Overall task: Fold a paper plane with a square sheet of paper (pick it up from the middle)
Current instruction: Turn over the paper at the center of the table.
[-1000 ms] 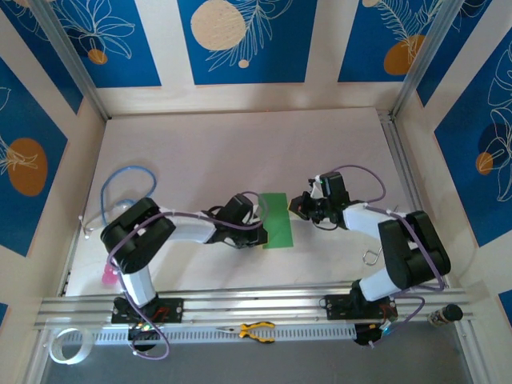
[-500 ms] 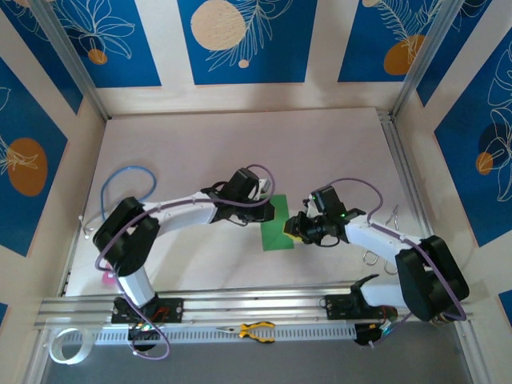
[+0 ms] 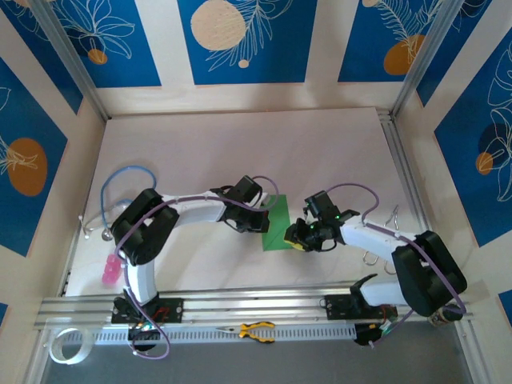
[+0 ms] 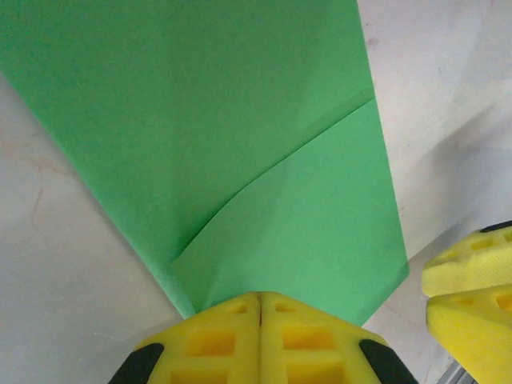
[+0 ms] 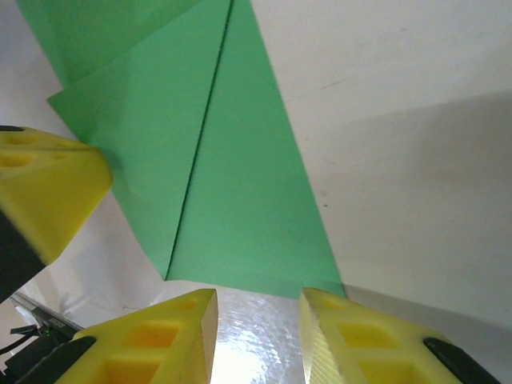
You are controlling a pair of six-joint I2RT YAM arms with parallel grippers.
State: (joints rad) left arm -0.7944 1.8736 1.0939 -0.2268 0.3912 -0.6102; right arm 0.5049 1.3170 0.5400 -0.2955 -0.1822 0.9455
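Observation:
The square sheet of paper [image 3: 278, 224] is bright green and lies folded flat on the white table, with a folded flap and a crease across it [image 4: 264, 160] [image 5: 232, 184]. My left gripper [image 3: 261, 218] is shut, its yellow fingertips [image 4: 240, 320] pressed together and resting on the paper's left edge at the flap's corner. My right gripper [image 3: 297, 236] stands open at the paper's near right corner. Its two yellow fingers [image 5: 172, 340] are low over bare table just short of the paper's edge, with nothing between them.
A pink object [image 3: 109, 272] lies near the left arm's base and a blue cable [image 3: 122, 181] loops at the left. Yellow-handled pliers [image 3: 257, 330] and a tape roll [image 3: 64, 346] rest on the front rail. Metal hooks [image 3: 391, 217] sit by the right wall.
My right gripper came down along the paper's right side to its near corner and its jaws opened. My left gripper swung toward the far edge, then settled back on the left edge, still shut.

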